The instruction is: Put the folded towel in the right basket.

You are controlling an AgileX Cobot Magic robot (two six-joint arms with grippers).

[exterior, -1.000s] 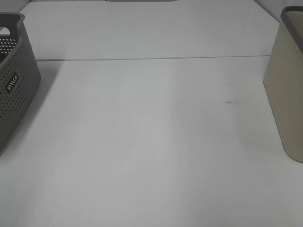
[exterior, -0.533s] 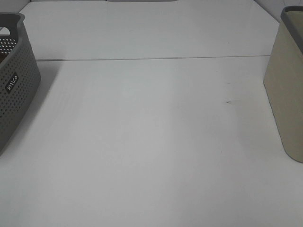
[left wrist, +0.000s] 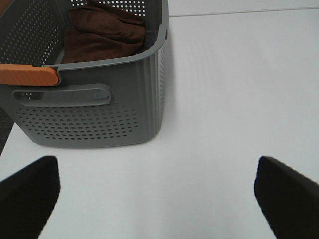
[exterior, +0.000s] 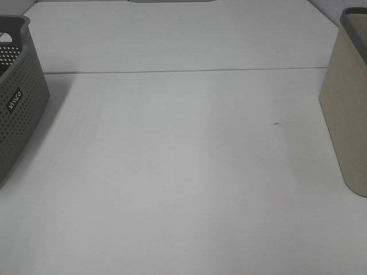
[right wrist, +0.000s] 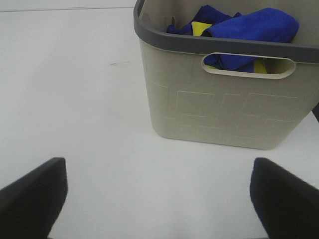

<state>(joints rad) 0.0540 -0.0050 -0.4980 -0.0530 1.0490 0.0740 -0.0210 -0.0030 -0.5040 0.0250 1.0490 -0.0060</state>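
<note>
The right basket (exterior: 347, 109) is beige with a grey rim, at the table's right edge. In the right wrist view it (right wrist: 219, 99) holds a blue towel (right wrist: 249, 27) with yellow cloth (right wrist: 201, 27) under it. The left basket (exterior: 17, 103) is grey and perforated. In the left wrist view it (left wrist: 94, 109) holds a crumpled brown towel (left wrist: 104, 32). My left gripper (left wrist: 159, 199) is open and empty, a short way in front of the grey basket. My right gripper (right wrist: 159, 199) is open and empty, a short way in front of the beige basket. Neither gripper shows in the exterior view.
The white table (exterior: 183, 172) has a seam (exterior: 183, 71) across its far part and a small dark mark (exterior: 277, 123). An orange handle piece (left wrist: 27, 74) sits on the grey basket's rim.
</note>
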